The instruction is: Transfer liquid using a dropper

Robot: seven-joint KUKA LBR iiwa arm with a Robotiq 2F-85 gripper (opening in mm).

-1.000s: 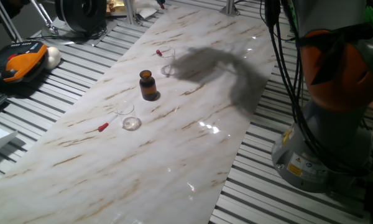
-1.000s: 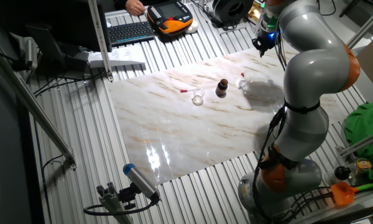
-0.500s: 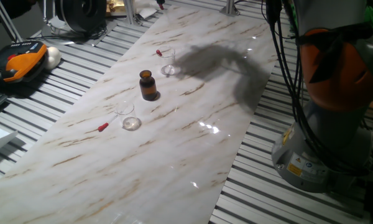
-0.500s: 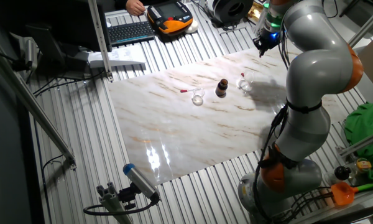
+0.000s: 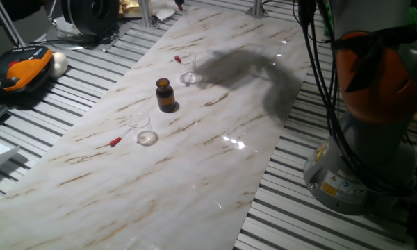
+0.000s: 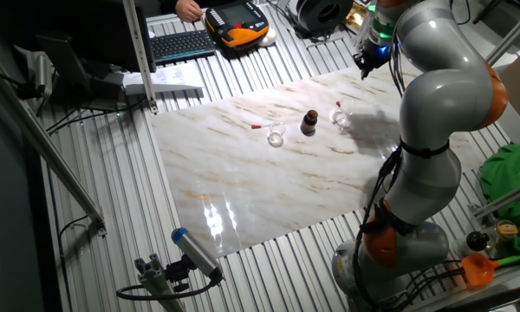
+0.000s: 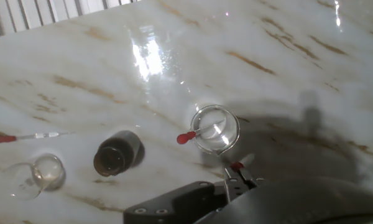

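Note:
A clear glass (image 7: 216,129) stands on the marble table with a red-bulbed dropper (image 7: 188,137) resting across its rim; the same glass (image 5: 187,71) (image 6: 341,116) shows in both fixed views. A brown bottle (image 7: 117,154) (image 5: 166,95) (image 6: 309,122) stands open beside it. Further along is a second glass (image 7: 40,173) (image 5: 145,133) (image 6: 276,134), with another dropper (image 7: 23,137) (image 5: 115,142) lying flat on the table near it. My gripper (image 6: 365,62) hangs high above the first glass, holding a red-bulbed dropper. Only its fingertips (image 7: 237,179) show at the bottom of the hand view.
The arm's base (image 5: 361,167) stands off the table's right side. An orange pendant (image 5: 24,69), a keyboard (image 6: 180,43) and cables lie on the slatted bench beyond the marble board (image 5: 194,173).
The arm has shifted slightly and its shadow on the marble moved a little with it. The glasses, bottle and droppers have not moved.

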